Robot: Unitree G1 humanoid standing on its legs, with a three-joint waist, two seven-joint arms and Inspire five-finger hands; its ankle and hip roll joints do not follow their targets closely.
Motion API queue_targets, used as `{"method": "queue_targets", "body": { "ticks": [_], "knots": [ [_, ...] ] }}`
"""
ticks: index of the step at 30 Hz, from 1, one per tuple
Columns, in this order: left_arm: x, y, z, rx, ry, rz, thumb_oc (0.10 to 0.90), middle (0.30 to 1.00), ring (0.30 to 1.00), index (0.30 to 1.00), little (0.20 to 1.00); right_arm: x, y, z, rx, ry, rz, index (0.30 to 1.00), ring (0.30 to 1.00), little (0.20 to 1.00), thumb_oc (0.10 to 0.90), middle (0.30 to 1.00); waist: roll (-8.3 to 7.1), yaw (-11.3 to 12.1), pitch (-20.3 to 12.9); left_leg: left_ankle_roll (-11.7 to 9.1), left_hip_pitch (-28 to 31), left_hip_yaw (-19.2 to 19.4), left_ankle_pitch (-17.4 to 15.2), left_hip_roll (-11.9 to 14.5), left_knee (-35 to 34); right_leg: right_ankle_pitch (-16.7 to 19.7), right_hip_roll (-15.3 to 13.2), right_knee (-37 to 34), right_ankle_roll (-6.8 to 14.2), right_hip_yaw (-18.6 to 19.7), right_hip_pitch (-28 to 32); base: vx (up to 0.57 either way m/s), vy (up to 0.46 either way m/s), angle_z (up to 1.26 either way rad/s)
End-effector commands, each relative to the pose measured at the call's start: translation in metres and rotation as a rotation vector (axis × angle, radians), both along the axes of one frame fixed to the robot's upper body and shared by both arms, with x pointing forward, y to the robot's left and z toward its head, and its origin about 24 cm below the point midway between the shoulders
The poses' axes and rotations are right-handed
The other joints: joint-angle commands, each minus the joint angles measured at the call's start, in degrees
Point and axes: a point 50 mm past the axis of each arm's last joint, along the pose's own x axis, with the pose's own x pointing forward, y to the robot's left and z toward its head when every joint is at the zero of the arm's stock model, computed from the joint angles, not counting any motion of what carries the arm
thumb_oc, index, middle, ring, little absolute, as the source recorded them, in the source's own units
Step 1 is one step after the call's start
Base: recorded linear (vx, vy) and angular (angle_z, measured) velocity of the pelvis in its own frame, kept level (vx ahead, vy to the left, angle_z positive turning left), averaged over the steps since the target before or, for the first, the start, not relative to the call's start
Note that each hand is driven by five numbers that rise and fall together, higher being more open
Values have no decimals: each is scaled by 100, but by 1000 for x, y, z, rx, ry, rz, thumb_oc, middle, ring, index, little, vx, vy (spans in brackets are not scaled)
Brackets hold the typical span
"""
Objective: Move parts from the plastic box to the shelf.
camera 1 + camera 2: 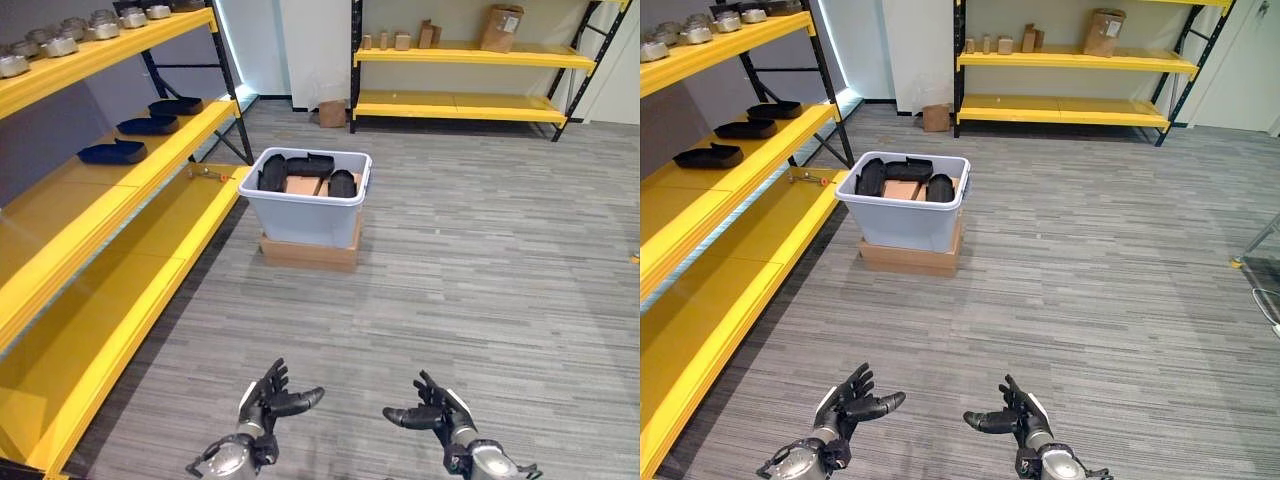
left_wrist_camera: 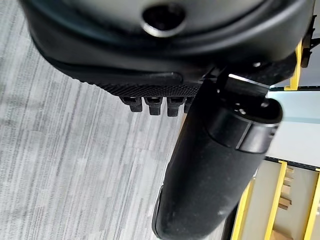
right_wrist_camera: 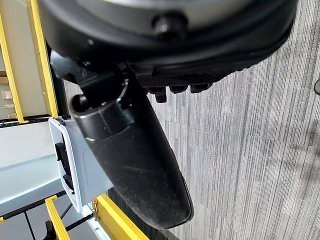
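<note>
A pale grey plastic box (image 1: 305, 215) stands on a flat cardboard base (image 1: 308, 255) on the carpet ahead. Several black moulded parts (image 1: 300, 168) and a brown carton lie inside it. To the left runs the yellow shelf (image 1: 130, 180), with three dark blue-black parts (image 1: 112, 152) in a row on its middle level. My left hand (image 1: 265, 400) and right hand (image 1: 435, 412) hover low in front of me, well short of the box. Both are open with relaxed fingers and hold nothing. The box's rim (image 3: 61, 165) also appears past my right thumb.
Metal parts (image 1: 60, 42) line the shelf's top level. A second yellow rack (image 1: 470, 55) with cartons stands against the far wall, and a small carton (image 1: 332, 113) sits on the floor near it. Grey carpet stretches between me and the box.
</note>
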Motion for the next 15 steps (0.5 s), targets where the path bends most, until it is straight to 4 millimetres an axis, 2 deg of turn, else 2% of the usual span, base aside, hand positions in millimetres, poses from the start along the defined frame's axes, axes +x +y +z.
{"method": "queue_targets", "body": {
  "ticks": [1,15],
  "knots": [
    [36,5,31,4,-206,0,900,1000,1000,1000,1000,32,11,26,50,-187,19,1000,1000,1000,900,1000,-245,43,-174,-380,-136,-483,-18,368,-53,-117,-563,46,549,95,204,0,0,0],
    [35,6,32,10,-212,-16,900,1000,1000,1000,1000,32,12,27,54,-192,30,1000,1000,1000,900,1000,-219,20,-168,-374,-122,-473,-43,376,-53,-122,-549,46,546,130,192,0,0,0]
  ]
}}
